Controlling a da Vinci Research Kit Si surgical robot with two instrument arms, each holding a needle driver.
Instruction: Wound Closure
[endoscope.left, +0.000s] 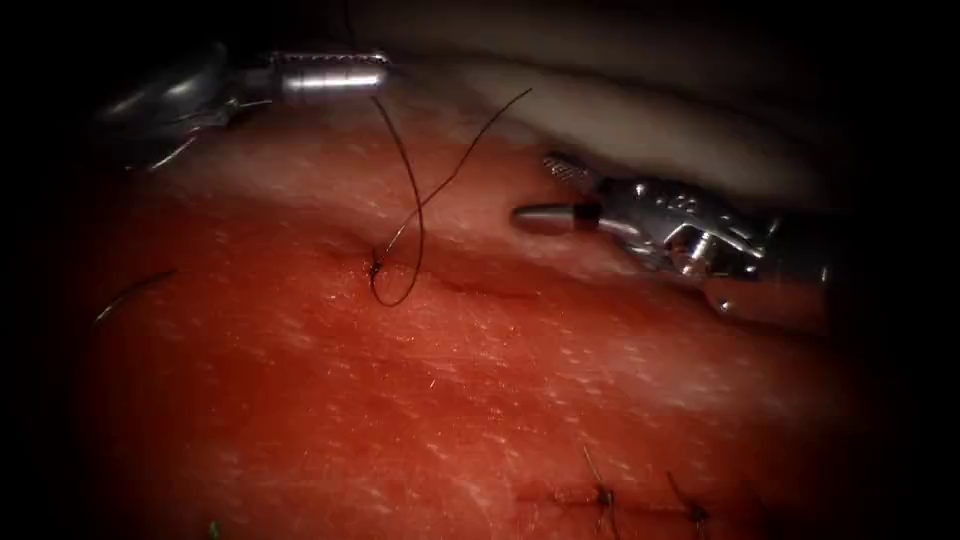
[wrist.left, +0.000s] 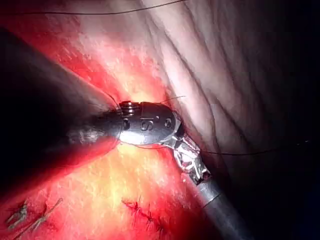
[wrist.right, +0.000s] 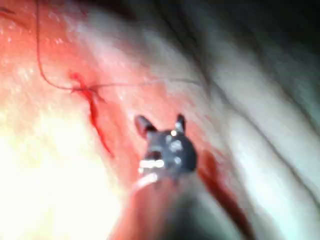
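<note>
Finished stitches (endoscope.left: 650, 500): nearest the camera, at the near right of the tissue, short dark knots in a row.
Needle (endoscope.left: 130, 292): at the far left, a thin curved arc lying on the red surface, free of both tools; whether its end enters the tissue cannot be told.
Tissue (endoscope.left: 420, 400): wide bare red surface between the needle, the near stitches and the knot; its pale far edge runs behind both tools.
Left tool (endoscope.left: 375, 72): at the far left, close to the tissue's far edge, jaws clenched on the thread; it holds no needle.
Thread (endoscope.left: 412, 200): runs down from the left tool to a small loop at the knot, with a second free tail rising to the far right and ending in the air.
Knot (endoscope.left: 375, 265): sits at the left end of the cut.
Cut (endoscope.left: 470, 288): a shallow dark crease running right from the knot.
Right tool (endoscope.left: 535, 190): right of the knot, near the pale edge, jaws parted and grasping nothing, well apart from the thread.
</note>
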